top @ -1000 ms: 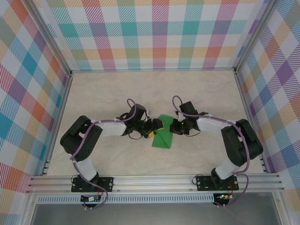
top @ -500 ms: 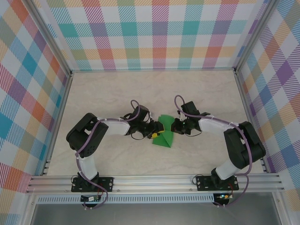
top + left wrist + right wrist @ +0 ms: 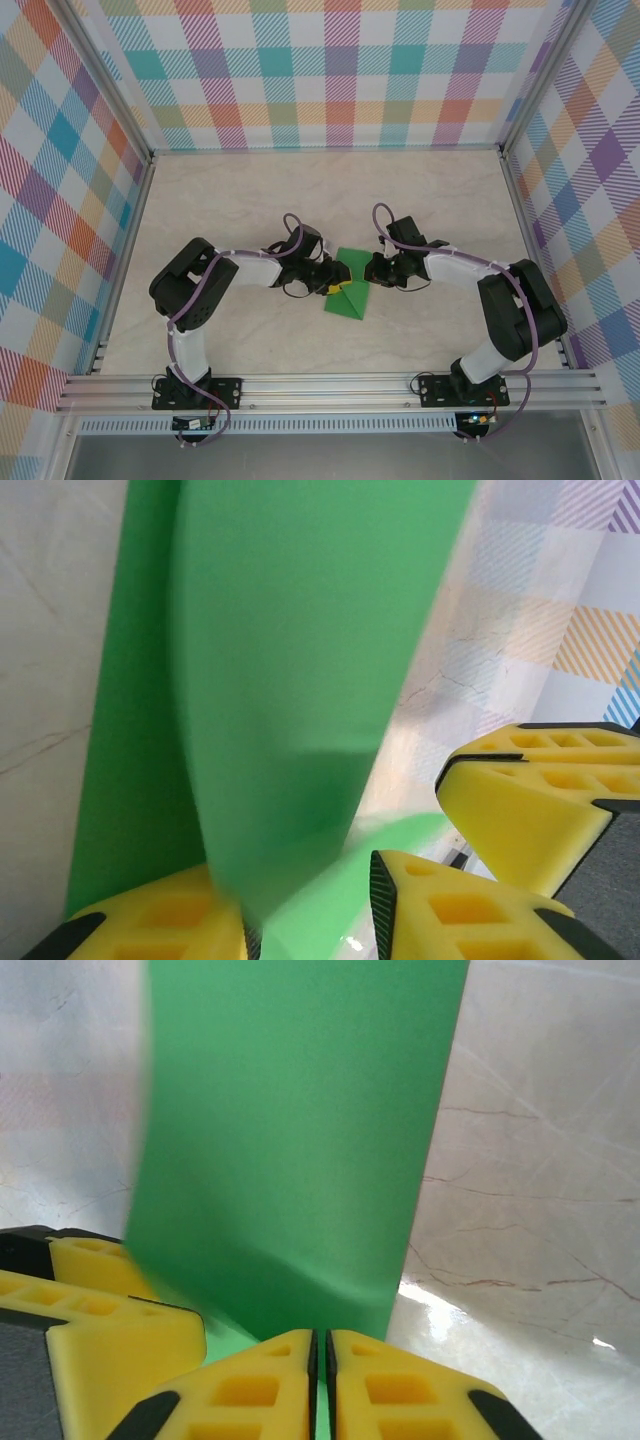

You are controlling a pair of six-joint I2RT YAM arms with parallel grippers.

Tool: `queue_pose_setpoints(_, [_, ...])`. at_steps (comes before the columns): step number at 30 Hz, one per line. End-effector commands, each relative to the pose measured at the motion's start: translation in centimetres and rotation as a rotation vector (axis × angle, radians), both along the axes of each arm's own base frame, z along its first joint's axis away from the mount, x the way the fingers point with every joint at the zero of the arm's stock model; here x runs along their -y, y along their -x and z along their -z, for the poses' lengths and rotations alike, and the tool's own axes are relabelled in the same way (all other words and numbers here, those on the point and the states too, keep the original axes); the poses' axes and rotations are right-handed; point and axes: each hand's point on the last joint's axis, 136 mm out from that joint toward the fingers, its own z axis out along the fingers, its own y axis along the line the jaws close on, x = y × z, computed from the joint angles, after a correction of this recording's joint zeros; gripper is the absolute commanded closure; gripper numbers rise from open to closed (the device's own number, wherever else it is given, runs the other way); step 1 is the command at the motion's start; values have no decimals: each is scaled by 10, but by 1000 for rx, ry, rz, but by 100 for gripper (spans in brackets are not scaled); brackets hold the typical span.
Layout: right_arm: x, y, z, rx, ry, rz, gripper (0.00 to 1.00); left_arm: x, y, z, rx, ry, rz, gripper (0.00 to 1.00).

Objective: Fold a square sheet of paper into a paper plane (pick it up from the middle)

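Near the middle of the table (image 3: 220, 200), the green sheet of paper (image 3: 347, 300) lies partly folded, with part of it lifted off the tabletop. Reaching in from the table's right side, the right gripper (image 3: 367, 271) is clenched on the raised paper, a green sliver pinched between its yellow fingers. From the table's left side, the left gripper (image 3: 336, 285) straddles raised paper too, its jaws apart and not pinching.

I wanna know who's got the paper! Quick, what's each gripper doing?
Left gripper: open, fingers either side of the green paper.
Right gripper: shut on the green paper.
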Motion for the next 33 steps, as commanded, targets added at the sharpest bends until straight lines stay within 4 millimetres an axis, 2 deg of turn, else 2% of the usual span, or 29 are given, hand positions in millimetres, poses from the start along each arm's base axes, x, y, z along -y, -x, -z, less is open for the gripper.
queue_pose_setpoints(1, [2, -1, -11, 1, -18, 18, 81, 12, -1, -7, 27, 44, 34, 71])
queue_pose_setpoints(4, [3, 0, -25, 1, -41, 34, 64, 12, -1, -7, 34, 48, 37, 79])
queue_pose_setpoints(8, [15, -2, -49, 65, -10, 77, 42, 10, -3, -10, 64, 33, 43, 84])
queue_pose_setpoints(12, [29, 0, -66, 100, 42, 106, 33, 7, -4, -20, 124, 15, 73, 90])
queue_pose_setpoints(15, [36, 3, -78, 134, 58, 117, 28, 5, -3, -36, 195, -3, 110, 93])
queue_pose_setpoints(18, [44, 6, -90, 174, 76, 132, 23, -9, -3, -53, 274, -111, 144, 95])
queue_pose_setpoints(24, [67, 10, -107, 230, 160, 180, 10, -62, -11, -98, 416, -428, 157, 95])
queue_pose_setpoints(29, [73, 10, -111, 248, 181, 198, 3, -127, -33, -140, 537, -794, 81, 96])
queue_pose_setpoints(33, [77, 10, -109, 240, 206, 213, 2, -168, -45, -171, 644, -1057, 28, 96])
